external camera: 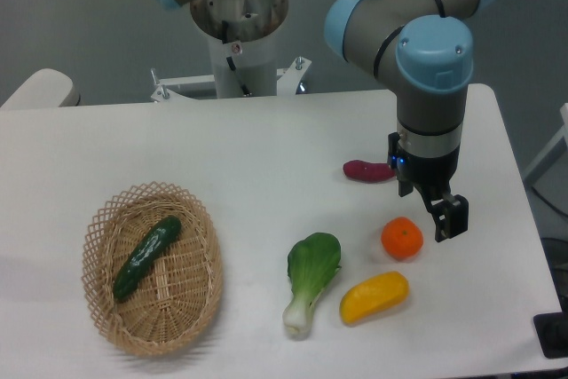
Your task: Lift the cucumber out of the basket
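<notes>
The dark green cucumber (146, 257) lies diagonally inside the oval tan wicker basket (201, 299) at the front left of the table. My gripper (444, 215) hangs far to the right, well above the table, beside the orange fruit. It holds nothing. Both black fingers show, set apart, so the jaws look open.
A purple sweet potato (368, 170) lies left of the gripper. An orange (402, 239), a yellow fruit (374, 297) and a light-green bok choy (311, 280) lie between gripper and basket. The robot base (240, 42) stands at the back.
</notes>
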Robot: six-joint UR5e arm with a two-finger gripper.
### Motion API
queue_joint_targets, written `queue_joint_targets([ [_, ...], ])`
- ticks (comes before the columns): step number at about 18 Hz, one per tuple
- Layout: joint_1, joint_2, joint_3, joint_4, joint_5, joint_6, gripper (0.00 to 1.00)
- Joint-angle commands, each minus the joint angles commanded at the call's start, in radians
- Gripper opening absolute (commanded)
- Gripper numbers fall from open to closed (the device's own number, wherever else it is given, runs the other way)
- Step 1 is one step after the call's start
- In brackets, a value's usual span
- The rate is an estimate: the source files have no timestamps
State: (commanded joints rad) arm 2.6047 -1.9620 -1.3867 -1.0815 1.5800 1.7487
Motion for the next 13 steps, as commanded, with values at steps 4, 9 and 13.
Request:
queue_joint_targets([
  [4,-0.006,0.008,0.000,-0.002,-0.005,0.000,1.00],
  [9,-0.058,0.041,-0.061,-0.044,-0.021,-0.085,1.00],
  [13,-0.144,0.081,-0.118,-0.051,-0.014,-0.377,1.00],
])
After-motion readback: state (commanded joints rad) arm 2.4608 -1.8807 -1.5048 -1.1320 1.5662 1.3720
